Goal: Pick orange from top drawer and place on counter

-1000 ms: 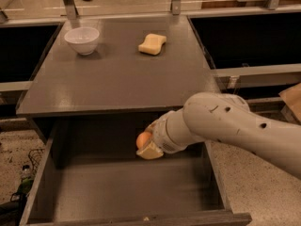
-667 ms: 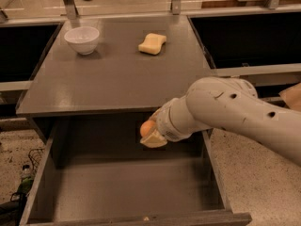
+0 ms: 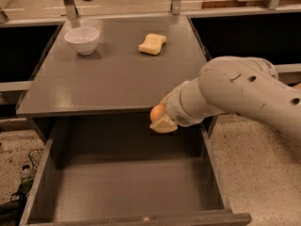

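The claw (image 3: 160, 118) has risen from inside the drawer (image 3: 127, 187), which lies open and bare, to the front edge of the counter (image 3: 113, 79), clamped on the orange (image 3: 157, 112). Picking looks done; carrying it over the counter and setting it down remains. Farther back sit a bowl (image 3: 82, 39) and sponge (image 3: 152, 43). No writing is readable

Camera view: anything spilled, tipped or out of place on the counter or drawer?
Nothing stands out. The gripper holds the small smooth orange ball at the front edge of the dark grey matte counter, above the open dark grey wooden drawer. The white bowl stands upright; the pale yellow wavy sponge lies flat.
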You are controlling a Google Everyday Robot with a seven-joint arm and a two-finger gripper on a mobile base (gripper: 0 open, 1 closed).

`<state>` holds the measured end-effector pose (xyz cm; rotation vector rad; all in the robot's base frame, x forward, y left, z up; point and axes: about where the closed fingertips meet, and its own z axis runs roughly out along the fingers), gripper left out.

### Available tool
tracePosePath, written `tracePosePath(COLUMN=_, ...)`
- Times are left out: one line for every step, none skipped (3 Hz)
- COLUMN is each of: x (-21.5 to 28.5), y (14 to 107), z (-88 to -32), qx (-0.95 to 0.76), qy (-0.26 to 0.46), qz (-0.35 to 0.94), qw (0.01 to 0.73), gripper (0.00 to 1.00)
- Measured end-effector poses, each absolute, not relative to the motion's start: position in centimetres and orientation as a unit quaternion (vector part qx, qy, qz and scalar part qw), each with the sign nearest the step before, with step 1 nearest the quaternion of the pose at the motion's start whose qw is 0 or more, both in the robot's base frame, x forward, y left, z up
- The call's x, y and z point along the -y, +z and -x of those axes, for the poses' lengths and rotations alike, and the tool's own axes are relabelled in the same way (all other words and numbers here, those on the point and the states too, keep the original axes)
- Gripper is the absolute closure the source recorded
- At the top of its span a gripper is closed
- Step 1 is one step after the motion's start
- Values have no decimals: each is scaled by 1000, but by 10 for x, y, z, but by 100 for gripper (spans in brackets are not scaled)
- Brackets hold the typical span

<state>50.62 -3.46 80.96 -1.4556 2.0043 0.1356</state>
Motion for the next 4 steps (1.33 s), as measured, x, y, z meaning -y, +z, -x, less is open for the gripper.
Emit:
tracePosePath(x=52, y=829, z=-509, qx=-770, qy=36, qz=543, qw=334, gripper=100)
tracePosePath(x=78, y=855, z=-505, qx=-782, qy=13, qz=522, qw=340, gripper=100)
tracePosePath(x=78, y=855, z=-505, qx=-782, qy=13, qz=522, qw=340, gripper=100)
tracePosePath(x=73, y=854, z=-519, qx=-783, qy=10, qz=514, qw=350, gripper=100)
